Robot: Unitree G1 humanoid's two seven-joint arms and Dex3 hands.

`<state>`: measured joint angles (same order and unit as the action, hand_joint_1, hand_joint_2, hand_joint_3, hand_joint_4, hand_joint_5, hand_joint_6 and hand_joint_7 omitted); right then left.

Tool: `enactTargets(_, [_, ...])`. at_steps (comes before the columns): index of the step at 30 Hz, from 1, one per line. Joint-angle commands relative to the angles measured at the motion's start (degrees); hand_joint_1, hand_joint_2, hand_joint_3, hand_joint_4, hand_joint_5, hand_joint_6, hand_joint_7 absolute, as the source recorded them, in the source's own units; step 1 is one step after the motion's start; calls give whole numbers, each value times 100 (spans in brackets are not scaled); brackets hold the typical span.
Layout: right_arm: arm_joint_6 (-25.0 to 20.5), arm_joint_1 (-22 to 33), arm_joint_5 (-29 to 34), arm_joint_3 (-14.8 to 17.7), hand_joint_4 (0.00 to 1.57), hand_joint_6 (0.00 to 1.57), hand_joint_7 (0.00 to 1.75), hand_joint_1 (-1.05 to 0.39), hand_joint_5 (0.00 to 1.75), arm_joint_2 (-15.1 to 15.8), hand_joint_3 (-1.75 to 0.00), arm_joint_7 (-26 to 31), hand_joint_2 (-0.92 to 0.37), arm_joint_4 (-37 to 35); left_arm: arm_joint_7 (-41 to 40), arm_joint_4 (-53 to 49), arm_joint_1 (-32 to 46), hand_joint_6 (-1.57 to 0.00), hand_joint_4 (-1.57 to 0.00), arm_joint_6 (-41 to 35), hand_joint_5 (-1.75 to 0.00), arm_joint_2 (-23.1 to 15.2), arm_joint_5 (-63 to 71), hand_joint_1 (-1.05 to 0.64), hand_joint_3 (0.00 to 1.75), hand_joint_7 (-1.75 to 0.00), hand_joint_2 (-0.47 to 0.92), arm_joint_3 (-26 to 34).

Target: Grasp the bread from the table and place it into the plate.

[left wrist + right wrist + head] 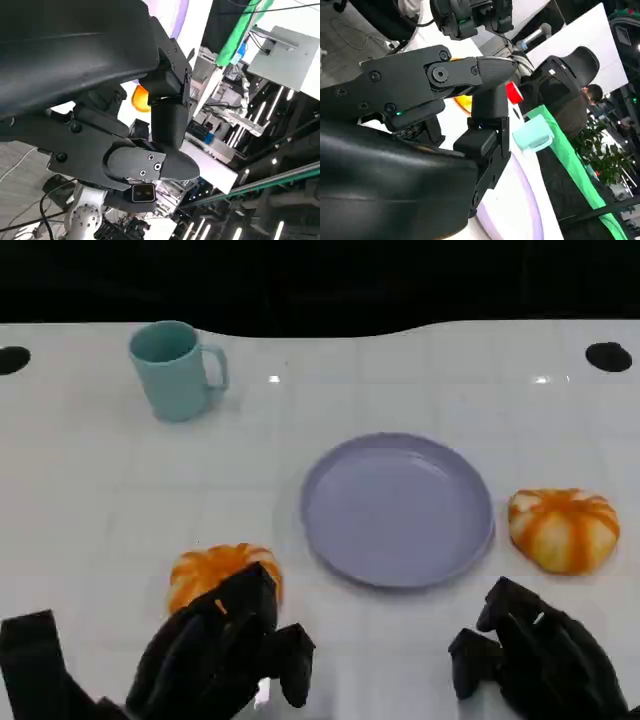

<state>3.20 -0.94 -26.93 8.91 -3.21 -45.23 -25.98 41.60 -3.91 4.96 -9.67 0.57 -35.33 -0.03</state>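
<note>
**Two breads on the table, plate empty, neither hand holding anything**

You are looking at a white table with everything lying within reach of the two hands. Going down in size, you are dealing first with the lilac plate, sitting centre and slightly toward your right side; nothing is lying in it. The teal mug is standing upright at the far left, well apart from the plate, and its inside cannot be seen.

You are working with two orange-and-white buns. The right bread is lying just beside the plate's right rim, apart from it, directly ahead of the right hand. The left bread is lying near the plate's left rim, and the left hand is overlapping its near edge. Both buns are roundish, so no long axis is dictating an approach.

You are seeing the left hand with fingers curled downward close over the left bread; whether they are touching it cannot be told, and it is not lifting anything. The right hand is hanging with fingers loosely apart, holding nothing.

In my judgement, the left hand is nearer its bread, and the carry would be running rightward and slightly away to the plate.
</note>
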Motion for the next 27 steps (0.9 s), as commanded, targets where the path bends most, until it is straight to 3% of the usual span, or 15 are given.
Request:
enactTargets(1, [26,-5,-77,67,77,69,140,-55,166,67,-24,-9,-92,10,93,13,36,-63,-87,62,-175,-64,29,-72,24,-174,92,48])
enactTargets(12, [-11,-20,-86,72,79,70,140,-55,165,73,-22,9,-92,15,83,-1,14,-62,-86,76,-175,-47,20,-73,24,-172,92,65])
enactTargets(17, [6,-17,-82,66,78,70,140,-56,165,76,-23,-1,-92,20,91,-6,31,-55,-74,518,-175,23,168,-74,25,-157,92,91])
enactTargets(21, [-10,4,-69,55,78,70,139,-56,165,77,-23,24,-92,49,-97,132,61,-51,-56,1160,-168,-25,697,-72,34,-128,92,23])
enactTargets(23, [1,15,-62,51,79,71,140,-56,165,69,-23,32,-92,54,-113,167,46,-52,-54,1521,-151,-69,972,-69,34,-100,92,2])
enactTargets(27, [-11,22,-56,38,78,70,140,-56,166,74,-23,27,-92,52,-271,171,-95,-46,-49,2634,-127,-363,1867,-71,34,-65,92,26])
